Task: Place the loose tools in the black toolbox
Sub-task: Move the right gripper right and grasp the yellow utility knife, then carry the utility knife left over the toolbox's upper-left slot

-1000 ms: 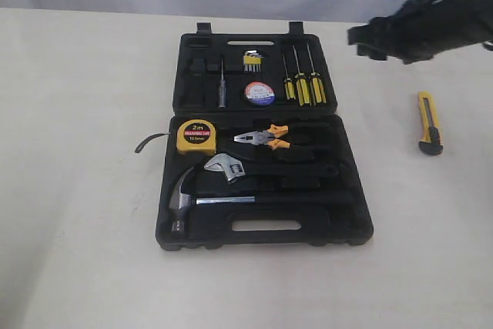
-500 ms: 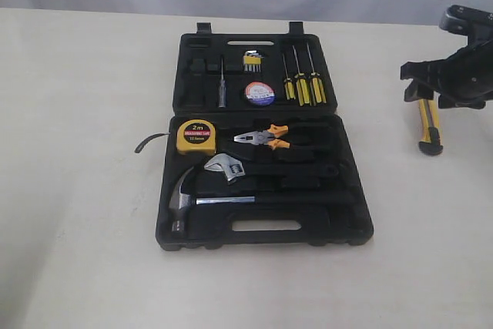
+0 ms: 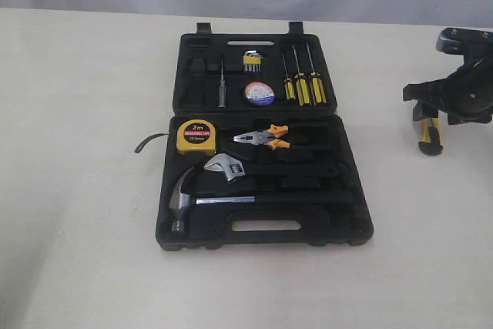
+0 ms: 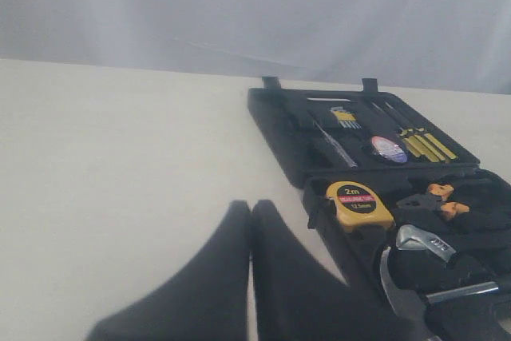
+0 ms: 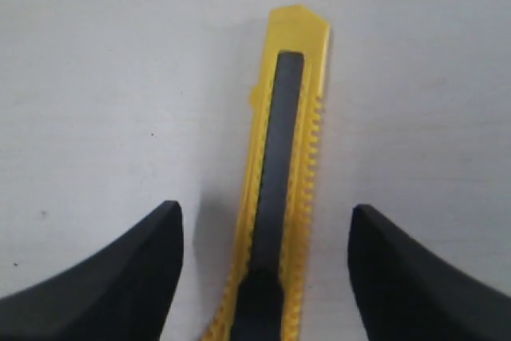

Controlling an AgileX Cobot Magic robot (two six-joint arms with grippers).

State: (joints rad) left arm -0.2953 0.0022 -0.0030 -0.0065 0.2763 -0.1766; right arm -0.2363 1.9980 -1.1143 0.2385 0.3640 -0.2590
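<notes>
The black toolbox (image 3: pixel 350 213) lies open mid-table. In it sit the yellow tape measure (image 3: pixel 196 135), the pliers (image 3: pixel 264 139) with orange-black handles and the black tape roll (image 3: pixel 259 94) with its blue-white label. The yellow-black utility knife (image 5: pixel 279 173) lies on the table right of the box, partly hidden by my right gripper (image 3: pixel 439 109) in the exterior view. The right gripper (image 5: pixel 263 225) is open and low over it, one finger on each side, not touching. My left gripper (image 4: pixel 251 212) is shut and empty, left of the box; it does not show in the exterior view.
A hammer (image 3: pixel 185 202) and a wrench (image 3: pixel 226 166) fill the box's lower half. Yellow-handled screwdrivers (image 3: pixel 303 86) and hex keys (image 3: pixel 252 59) sit in the lid (image 3: pixel 192 86). A grey backdrop stands behind the table.
My right arm has come down from the upper left onto the knife, and now straddles it. The tools in the box have not moved.
</notes>
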